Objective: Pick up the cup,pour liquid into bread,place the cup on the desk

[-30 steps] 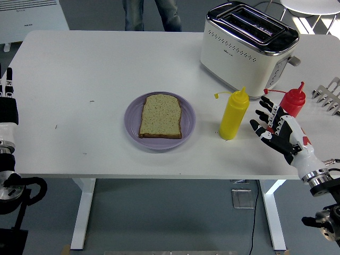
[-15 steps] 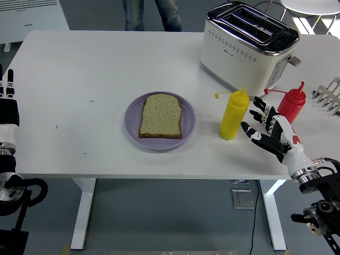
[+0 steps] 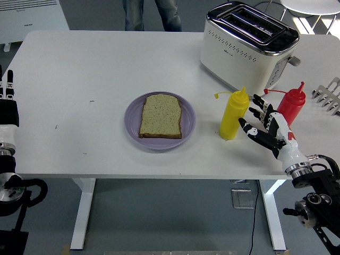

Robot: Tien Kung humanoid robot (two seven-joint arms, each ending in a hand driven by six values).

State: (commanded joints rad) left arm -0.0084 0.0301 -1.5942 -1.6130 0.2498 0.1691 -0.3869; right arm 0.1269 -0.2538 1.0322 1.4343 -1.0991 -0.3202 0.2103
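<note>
Yellow bottle (image 3: 234, 114) stands between plated bread (image 3: 160, 116) and red bottle (image 3: 291, 103).

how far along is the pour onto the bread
Nothing looks done yet. The yellow squeeze bottle stands upright on the table, ungrasped. The right hand is open beside it, reaching for a grip. The left hand rests at the table's edge. Lifting, pouring onto the bread and setting down remain.

Right of the red bottle, a metal rack (image 3: 328, 94) is cut off by the edge; the person (image 3: 152, 14) is seen only as legs.
</note>
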